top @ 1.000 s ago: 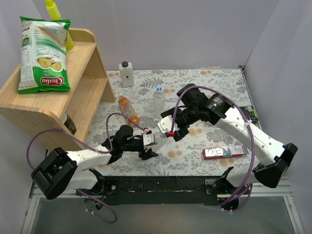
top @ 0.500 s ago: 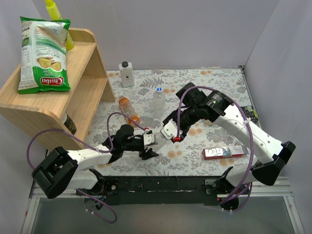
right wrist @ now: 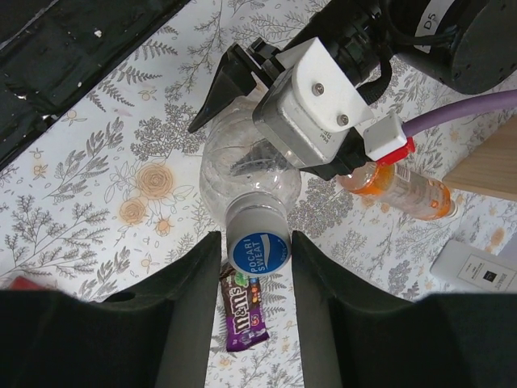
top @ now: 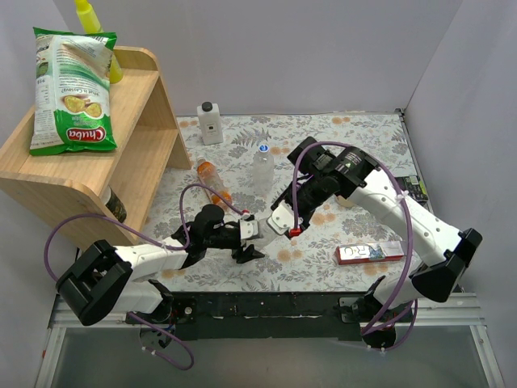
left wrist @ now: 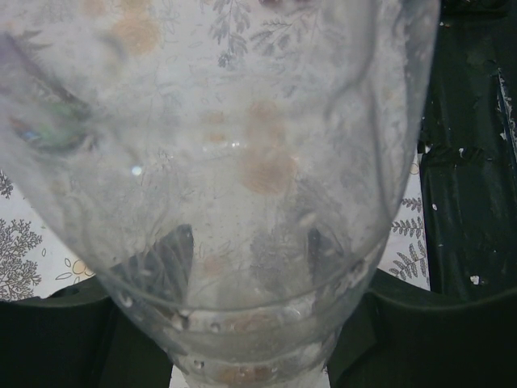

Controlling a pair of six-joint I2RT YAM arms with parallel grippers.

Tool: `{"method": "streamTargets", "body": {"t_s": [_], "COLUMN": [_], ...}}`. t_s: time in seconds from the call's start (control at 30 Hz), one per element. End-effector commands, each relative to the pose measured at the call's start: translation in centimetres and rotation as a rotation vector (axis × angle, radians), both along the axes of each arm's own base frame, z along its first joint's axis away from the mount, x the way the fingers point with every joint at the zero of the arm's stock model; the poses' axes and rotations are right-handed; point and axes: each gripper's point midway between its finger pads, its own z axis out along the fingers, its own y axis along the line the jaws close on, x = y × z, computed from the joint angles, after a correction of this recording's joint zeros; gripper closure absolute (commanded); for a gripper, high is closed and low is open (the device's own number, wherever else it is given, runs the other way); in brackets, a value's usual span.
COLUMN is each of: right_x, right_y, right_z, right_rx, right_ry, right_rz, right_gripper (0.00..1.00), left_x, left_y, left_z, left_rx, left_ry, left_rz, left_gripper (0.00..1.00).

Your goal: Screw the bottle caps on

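Note:
My left gripper (top: 247, 240) is shut on a clear bottle (right wrist: 242, 174) and holds it tilted above the table; the bottle fills the left wrist view (left wrist: 242, 145). A whitish cap with a blue top (right wrist: 258, 252) sits on its neck. My right gripper (right wrist: 257, 242) is open, its jaws close on either side of that cap, with a thin gap on the left. A second clear bottle (top: 262, 166) with a blue cap stands behind. The orange bottle (top: 214, 183) lies on its side to the left.
A purple M&M's pack (right wrist: 246, 311) lies under the cap. A white square bottle with black cap (top: 210, 123) stands at the back. A red and white box (top: 370, 252) lies front right. A wooden shelf (top: 137, 153) with a chips bag (top: 73, 89) fills the left.
My right gripper has partly closed at the bottle in my left gripper, and its jaws now stand around the cap. The left arm has barely moved.

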Motion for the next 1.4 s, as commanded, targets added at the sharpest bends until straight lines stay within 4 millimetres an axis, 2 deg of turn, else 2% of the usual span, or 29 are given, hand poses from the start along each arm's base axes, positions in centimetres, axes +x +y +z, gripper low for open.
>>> {"method": "streamTargets", "body": {"t_s": [0.0,0.13,0.17,0.2,0.33,0.4,0.43,0.47,0.5,0.53,0.57,0.63,0.73,0.83,0.9,1.07,1.17,1.23,1.27,1.33,1.37], "right_x": [-0.5,-0.4,-0.2,-0.1,1.2,1.6,2.0,2.2,3.0,3.8,3.9,4.3,3.6,4.1,4.7,5.8,6.5,6.8,7.1,8.4,8.8], "right_y": [0.1,0.2,0.3,0.4,1.4,1.9,2.4,2.5,3.1,3.6,3.7,4.0,3.7,3.2,3.2,4.4,4.0,3.6,3.5,3.1,3.1], "right_z": [1.0,0.7,0.6,0.4,-0.9,-0.5,-1.7,-1.9,-1.3,-2.7,-3.1,-4.3,-6.3,-7.7,-8.0,-6.2,-6.3,-6.3,-6.1,-4.6,-3.5], "right_rx": [0.019,0.006,-0.001,-0.011,-0.087,-0.112,-0.167,-0.214,-0.220,-0.274,-0.319,-0.374,-0.486,-0.544,-0.556,-0.483,-0.475,-0.470,-0.457,-0.395,-0.356], "right_ry": [-0.012,0.012,0.018,0.036,0.191,0.245,0.303,0.366,0.393,0.442,0.521,0.612,0.767,0.778,0.799,0.862,0.856,0.848,0.840,0.834,0.853], "right_rz": [0.039,0.018,0.005,-0.018,-0.231,-0.299,-0.346,-0.446,-0.523,-0.599,-0.727,-0.834,-0.992,-1.101,-1.168,-1.150,-1.166,-1.177,-1.170,-1.175,-1.157], "right_gripper": [0.55,0.66,0.73,0.75,0.85,0.87,0.88,0.95,0.97,0.99,0.99,0.99,0.99,0.99,0.99,0.99,0.99,0.93,0.79,0.60,0.40], "left_x": [0.5,0.8,1.0,1.3,2.5,3.3,4.2,5.0,5.6,6.3,7.3,8.2,9.2,9.8,10.0,9.4,9.1,9.0,8.8,8.6,8.1], "left_y": [-0.7,-0.8,-0.7,-0.8,-0.9,-1.0,-0.8,-0.8,-0.8,-0.6,-0.3,-0.3,-0.1,0.4,0.9,1.7,1.9,1.9,2.0,1.9,2.0], "left_z": [1.6,1.7,1.9,2.1,3.3,4.0,4.2,4.8,5.1,5.4,5.8,6.3,7.0,6.0,4.8,2.5,1.8,1.5,1.1,0.7,0.2], "left_rx": [-0.030,-0.032,-0.037,-0.040,-0.069,-0.086,-0.081,-0.095,-0.103,-0.107,-0.113,-0.120,-0.120,-0.070,-0.027,0.051,0.075,0.083,0.093,0.107,0.124], "left_ry": [-0.042,-0.042,-0.038,-0.046,-0.072,-0.107,-0.127,-0.153,-0.153,-0.164,-0.179,-0.185,-0.196,-0.181,-0.154,-0.103,-0.084,-0.075,-0.067,-0.058,-0.043], "left_rz": [-0.023,-0.007,0.006,0.023,0.084,0.111,0.158,0.190,0.226,0.264,0.317,0.361,0.416,0.466,0.489,0.500,0.494,0.493,0.488,0.472,0.453], "left_gripper": [1.00,1.00,1.00,1.00,1.00,1.00,1.00,1.00,1.00,1.00,1.00,1.00,1.00,1.00,1.00,1.00,1.00,1.00,1.00,1.00,1.00]}}
